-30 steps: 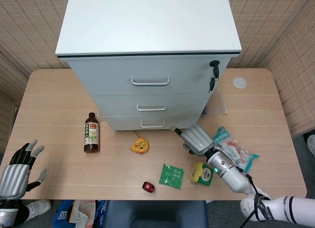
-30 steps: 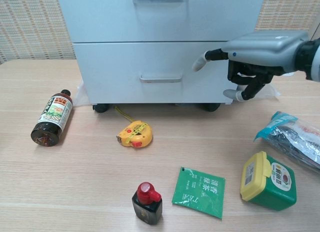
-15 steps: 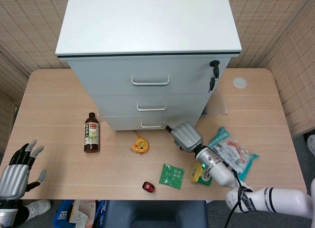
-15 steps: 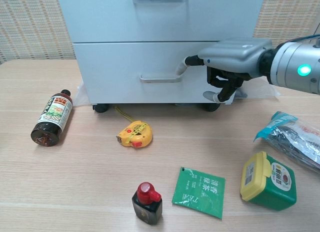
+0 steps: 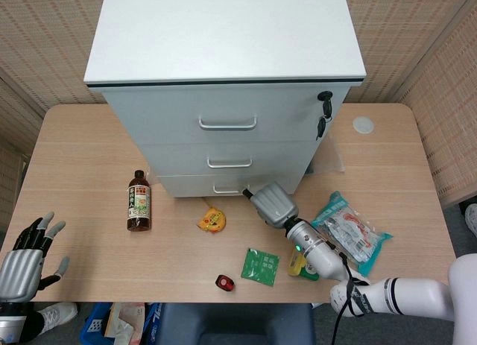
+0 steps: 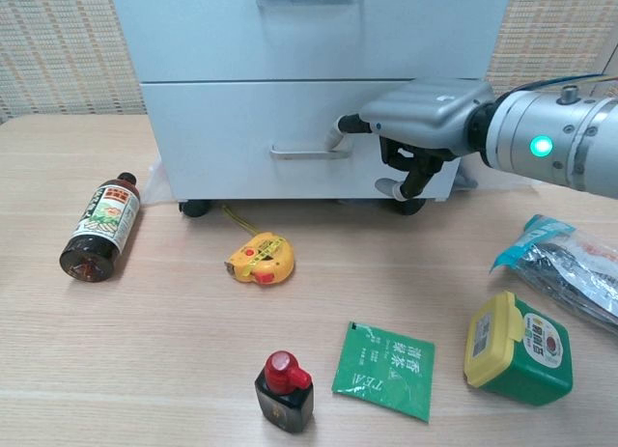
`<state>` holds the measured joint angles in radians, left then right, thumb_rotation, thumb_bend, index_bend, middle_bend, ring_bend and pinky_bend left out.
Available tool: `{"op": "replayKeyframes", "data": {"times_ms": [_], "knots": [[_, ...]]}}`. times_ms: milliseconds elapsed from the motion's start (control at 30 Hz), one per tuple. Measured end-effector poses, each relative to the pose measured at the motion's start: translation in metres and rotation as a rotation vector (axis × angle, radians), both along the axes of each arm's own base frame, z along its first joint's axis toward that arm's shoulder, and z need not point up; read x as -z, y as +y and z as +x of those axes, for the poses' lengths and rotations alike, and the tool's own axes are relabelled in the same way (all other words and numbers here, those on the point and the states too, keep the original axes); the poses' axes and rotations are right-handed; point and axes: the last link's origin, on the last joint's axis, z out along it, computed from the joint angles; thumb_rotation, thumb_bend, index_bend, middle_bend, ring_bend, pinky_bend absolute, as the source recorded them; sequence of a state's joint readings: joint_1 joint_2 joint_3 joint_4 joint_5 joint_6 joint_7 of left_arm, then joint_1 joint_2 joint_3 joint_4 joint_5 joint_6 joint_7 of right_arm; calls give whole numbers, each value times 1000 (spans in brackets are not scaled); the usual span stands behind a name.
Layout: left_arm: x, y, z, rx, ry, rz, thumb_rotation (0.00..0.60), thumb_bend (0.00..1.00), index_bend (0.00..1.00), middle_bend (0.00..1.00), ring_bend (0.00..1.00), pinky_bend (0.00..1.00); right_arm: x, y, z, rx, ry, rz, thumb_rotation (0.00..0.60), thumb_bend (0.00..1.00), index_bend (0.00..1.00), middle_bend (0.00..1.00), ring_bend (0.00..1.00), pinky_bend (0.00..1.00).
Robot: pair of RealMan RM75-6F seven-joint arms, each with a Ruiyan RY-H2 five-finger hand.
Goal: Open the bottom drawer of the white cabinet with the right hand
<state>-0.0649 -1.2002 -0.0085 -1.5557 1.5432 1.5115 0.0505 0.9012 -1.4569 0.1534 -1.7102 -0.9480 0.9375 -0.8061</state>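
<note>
Cabinet (image 5: 223, 69), white, stands at the back middle of the wooden table (image 5: 74, 144); its bottom drawer (image 6: 280, 138) sits flush with the front, unopened. Right hand (image 6: 420, 119) hangs in front of that drawer, one finger stretched to the right end of the drawer handle (image 6: 307, 153), the rest curled under the palm with nothing in them; whether the fingertip hooks the handle I cannot tell. Left hand (image 5: 26, 259) rests at the table's front left corner, fingers spread, holding nothing. Snack bag (image 5: 350, 232) lies near the right front edge, brown bottle (image 5: 139, 203) left of the cabinet. Green box (image 6: 519, 350), green tea sachet (image 6: 384, 370), yellow tape measure (image 6: 261, 259) and small red-capped bottle (image 6: 284, 391) lie toward the front edge.
</note>
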Motion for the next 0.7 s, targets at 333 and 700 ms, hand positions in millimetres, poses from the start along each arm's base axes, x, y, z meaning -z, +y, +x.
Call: {"op": "replayKeyframes", "data": {"times_ms": [333, 700], "knots": [[2, 0, -1, -5, -2, -6, 600, 359, 146, 0, 38, 121, 7, 8, 0, -19, 28, 17, 600, 404, 137, 883, 907, 857], [5, -1, -2, -9, -2, -14, 600, 360, 146, 0, 38, 121, 6, 27, -3, -51, 53, 29, 600, 405, 138, 883, 907, 857]]}}
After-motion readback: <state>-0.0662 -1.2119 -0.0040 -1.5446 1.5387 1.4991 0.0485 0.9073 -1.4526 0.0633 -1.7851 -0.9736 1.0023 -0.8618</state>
